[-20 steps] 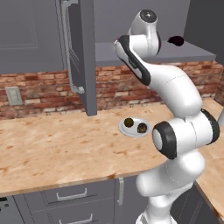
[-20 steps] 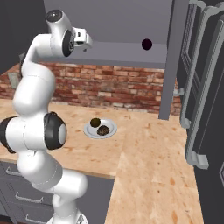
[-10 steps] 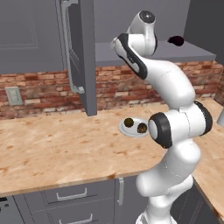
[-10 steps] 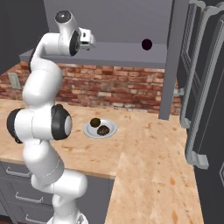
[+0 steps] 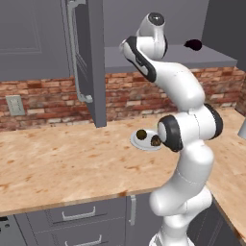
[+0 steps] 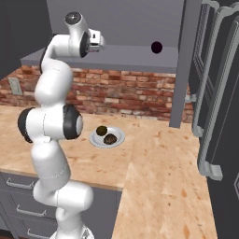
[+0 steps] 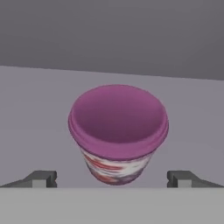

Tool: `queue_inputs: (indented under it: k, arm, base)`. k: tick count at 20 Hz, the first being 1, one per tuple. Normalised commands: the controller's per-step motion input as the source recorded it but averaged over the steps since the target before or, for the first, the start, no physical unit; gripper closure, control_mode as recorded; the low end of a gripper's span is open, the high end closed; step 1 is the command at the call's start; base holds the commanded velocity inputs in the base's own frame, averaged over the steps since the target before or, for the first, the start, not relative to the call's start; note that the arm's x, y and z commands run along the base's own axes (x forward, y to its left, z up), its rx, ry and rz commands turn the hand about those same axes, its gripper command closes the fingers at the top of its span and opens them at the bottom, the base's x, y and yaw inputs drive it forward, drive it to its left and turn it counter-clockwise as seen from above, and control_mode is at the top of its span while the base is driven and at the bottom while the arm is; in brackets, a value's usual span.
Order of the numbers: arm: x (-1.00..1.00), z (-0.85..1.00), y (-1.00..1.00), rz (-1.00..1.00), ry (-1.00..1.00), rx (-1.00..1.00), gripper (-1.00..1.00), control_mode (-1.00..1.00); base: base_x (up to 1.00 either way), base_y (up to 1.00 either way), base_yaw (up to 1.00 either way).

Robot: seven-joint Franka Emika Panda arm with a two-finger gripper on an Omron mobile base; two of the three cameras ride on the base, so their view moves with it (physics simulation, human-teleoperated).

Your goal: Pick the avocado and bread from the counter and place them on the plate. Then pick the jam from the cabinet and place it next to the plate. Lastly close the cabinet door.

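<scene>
Left base view: avocado (image 5: 141, 134) and bread (image 5: 155, 141) lie on the plate (image 5: 145, 146), freeing the arm to reach into the cabinet (image 5: 202, 56); the hand is hidden behind the arm. Right base view: cabinet door (image 6: 219, 88) stands open for access. Hand view: jam (image 7: 117, 131) sits on the shelf between the spread fingertips (image 7: 41, 178), not yet gripped.

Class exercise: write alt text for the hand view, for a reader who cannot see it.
A jam jar with a magenta top stands on the grey cabinet shelf, seen close up. The gripper is open, its two dark fingers low on either side of the jar.
</scene>
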Motion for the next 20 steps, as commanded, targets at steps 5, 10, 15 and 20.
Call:
queue_inputs:
  k: [5, 10, 15, 20]
  arm:
    - [0.4, 0.0, 0.0, -0.01, 0.0, 0.0, -1.0, -1.0]
    - [0.38, 0.0, 0.0, 0.0, 0.0, 0.0, -1.0, -1.0]
    - [0.11, 0.0, 0.0, 0.0, 0.0, 0.0, 1.0, -1.0]
    - [-0.11, 0.0, 0.0, 0.0, -0.1, 0.0, 1.0, -1.0]
  base:
    - [0.0, 0.0, 0.0]
    - [0.0, 0.0, 0.0]
    - [0.0, 0.0, 0.0]
    - [0.0, 0.0, 0.0]
